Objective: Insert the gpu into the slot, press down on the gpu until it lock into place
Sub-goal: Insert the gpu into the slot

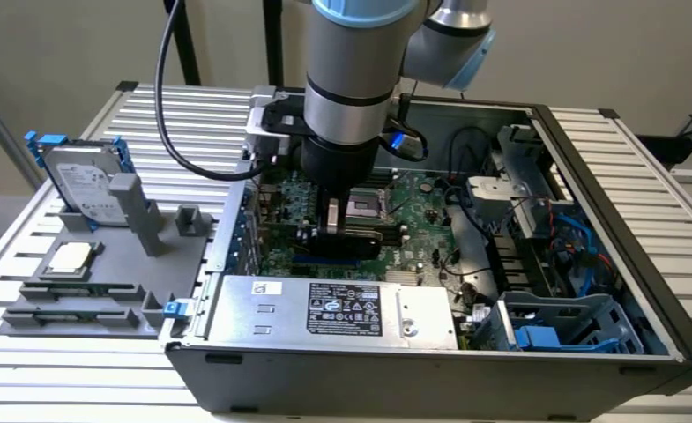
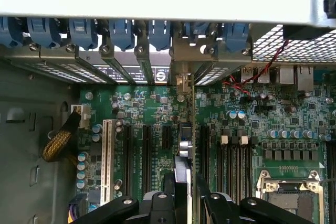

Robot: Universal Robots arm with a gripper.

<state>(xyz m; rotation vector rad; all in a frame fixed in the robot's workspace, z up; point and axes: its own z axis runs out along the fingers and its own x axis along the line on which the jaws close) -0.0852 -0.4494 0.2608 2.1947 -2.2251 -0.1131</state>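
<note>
Beneath the tool (image 1: 343,231), a slatted worktop (image 1: 628,159) carries the open computer case (image 1: 440,374), whose green motherboard (image 2: 152,108) lies directly under the tool. Its jaws are clamped on the gpu (image 2: 181,174), which stands on edge between them. Just beside the tool's tip shows the blue slot (image 1: 322,262).
</note>
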